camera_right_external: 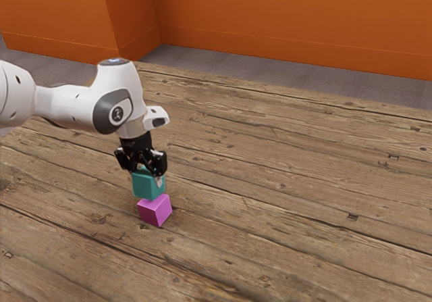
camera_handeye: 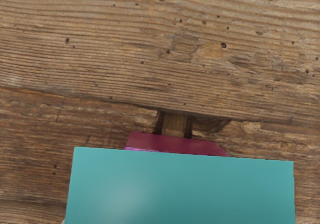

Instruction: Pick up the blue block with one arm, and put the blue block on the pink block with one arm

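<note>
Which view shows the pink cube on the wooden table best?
The exterior view: the small pink cube shows two side faces on the wooden table, directly under the teal-blue cube. The wrist view shows a thin strip of it past the teal-blue cube.

Bright, even and soft, lit from above. Small faint shadow on the tabletop (camera_right_external: 283, 180) close against the pink block (camera_right_external: 154, 209). Pale sheen on the blue block (camera_handeye: 180, 189) in the wrist view. Orange walls (camera_right_external: 283, 11) evenly lit.
</note>
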Robot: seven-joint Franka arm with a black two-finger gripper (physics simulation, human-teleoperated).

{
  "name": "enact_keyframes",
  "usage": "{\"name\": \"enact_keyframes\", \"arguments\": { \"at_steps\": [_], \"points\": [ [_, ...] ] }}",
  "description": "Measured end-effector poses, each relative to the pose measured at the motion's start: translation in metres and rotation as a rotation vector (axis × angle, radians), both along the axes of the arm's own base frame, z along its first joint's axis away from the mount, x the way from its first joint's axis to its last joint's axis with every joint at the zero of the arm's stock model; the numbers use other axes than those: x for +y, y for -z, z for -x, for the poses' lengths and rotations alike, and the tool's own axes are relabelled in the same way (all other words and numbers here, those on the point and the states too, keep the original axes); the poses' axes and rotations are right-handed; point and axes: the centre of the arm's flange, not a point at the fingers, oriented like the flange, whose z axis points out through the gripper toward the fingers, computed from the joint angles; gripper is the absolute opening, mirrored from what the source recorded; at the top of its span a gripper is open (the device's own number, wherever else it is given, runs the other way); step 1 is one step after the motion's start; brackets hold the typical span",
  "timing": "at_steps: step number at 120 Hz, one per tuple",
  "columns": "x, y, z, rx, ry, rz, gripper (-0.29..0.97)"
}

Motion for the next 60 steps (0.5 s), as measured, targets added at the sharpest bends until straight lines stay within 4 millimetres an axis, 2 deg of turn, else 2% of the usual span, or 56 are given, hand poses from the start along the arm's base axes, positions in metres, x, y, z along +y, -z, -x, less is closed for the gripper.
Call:
{"name": "enact_keyframes", "arguments": {
  "at_steps": [13,41,60],
  "points": [
    [-0.0011,0.0019,0.0032,0.006,-0.004,0.0,0.27],
    [-0.0007,0.0039,0.0059,0.013,0.001,0.0,0.5],
    [-0.0006,0.0035,0.0056,0.012,0.006,0.0,0.6]
  ]
}}
